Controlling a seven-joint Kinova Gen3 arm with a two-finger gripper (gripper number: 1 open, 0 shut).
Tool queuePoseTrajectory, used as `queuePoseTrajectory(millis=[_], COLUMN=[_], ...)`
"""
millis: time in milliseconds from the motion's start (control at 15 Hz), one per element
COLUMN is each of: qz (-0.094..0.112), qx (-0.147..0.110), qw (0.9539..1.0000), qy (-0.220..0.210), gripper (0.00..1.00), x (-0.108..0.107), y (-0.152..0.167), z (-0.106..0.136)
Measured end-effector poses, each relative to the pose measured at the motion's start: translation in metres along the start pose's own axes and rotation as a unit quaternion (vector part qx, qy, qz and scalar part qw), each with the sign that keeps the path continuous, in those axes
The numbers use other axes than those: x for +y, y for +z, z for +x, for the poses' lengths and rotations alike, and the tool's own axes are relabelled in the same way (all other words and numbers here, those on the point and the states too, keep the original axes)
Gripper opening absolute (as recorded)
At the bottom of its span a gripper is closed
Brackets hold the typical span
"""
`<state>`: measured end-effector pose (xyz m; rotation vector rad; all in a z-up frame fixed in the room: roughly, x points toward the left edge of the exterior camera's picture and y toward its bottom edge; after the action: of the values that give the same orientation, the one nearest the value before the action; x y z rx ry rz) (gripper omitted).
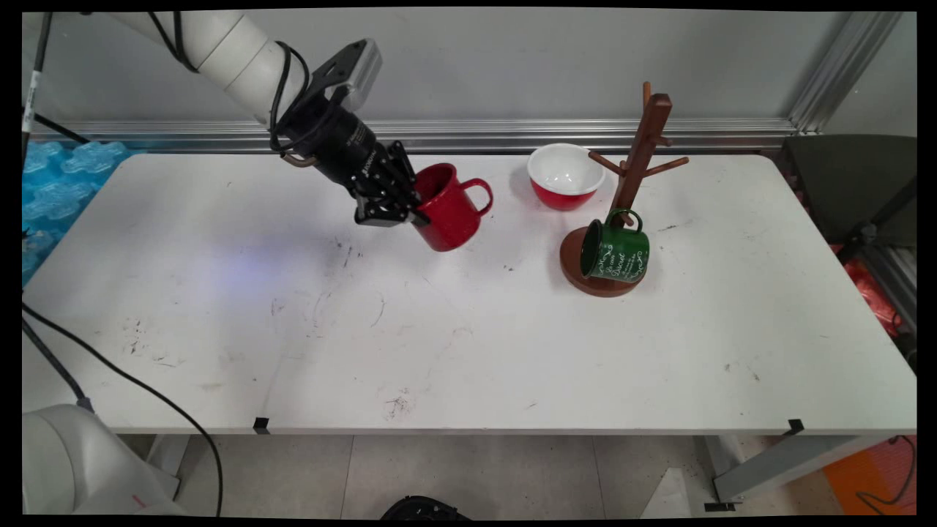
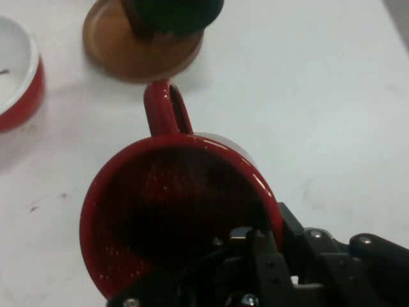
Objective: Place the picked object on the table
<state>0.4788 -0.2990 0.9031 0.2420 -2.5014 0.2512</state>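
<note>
the pincer (image 1: 410, 208) is clenched on the rim of a tilted red mug (image 1: 448, 207) (handle pointing right), left of a red bowl (image 1: 565, 176) on the tabletop (image 1: 468, 344).

Glossy enamel red mug (image 1: 448, 207) & bowl (image 1: 565, 176), smooth wood mug tree (image 1: 635, 170), scuffed matt white surface (image 1: 468, 344).

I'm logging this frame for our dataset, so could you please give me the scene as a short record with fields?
gripper: black two-finger gripper, shut on the rim of the red mug
red mug: tilted, lifted off the table, handle pointing toward the mug tree
mug tree: brown wooden stand on a round base, right of the mug
green mug: hung by its handle on a low peg
bowl: red outside, white inside, beside the tree at the far edge
surface: white table
</note>
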Motion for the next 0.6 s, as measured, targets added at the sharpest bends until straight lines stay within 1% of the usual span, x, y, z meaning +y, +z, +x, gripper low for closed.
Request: queuePoseTrajectory(millis=[267,400,600], qz=[0.01,0.012,0.012], qx=[-0.027,-0.038,-0.064], qw=[0.9993,0.9987,0.997], qy=[0.025,0.032,0.042], gripper=[0.0,0.0,0.0], x=[-0.012,-0.016,-0.021], y=[0.005,0.009,0.017], z=[-0.013,-0.018,-0.029])
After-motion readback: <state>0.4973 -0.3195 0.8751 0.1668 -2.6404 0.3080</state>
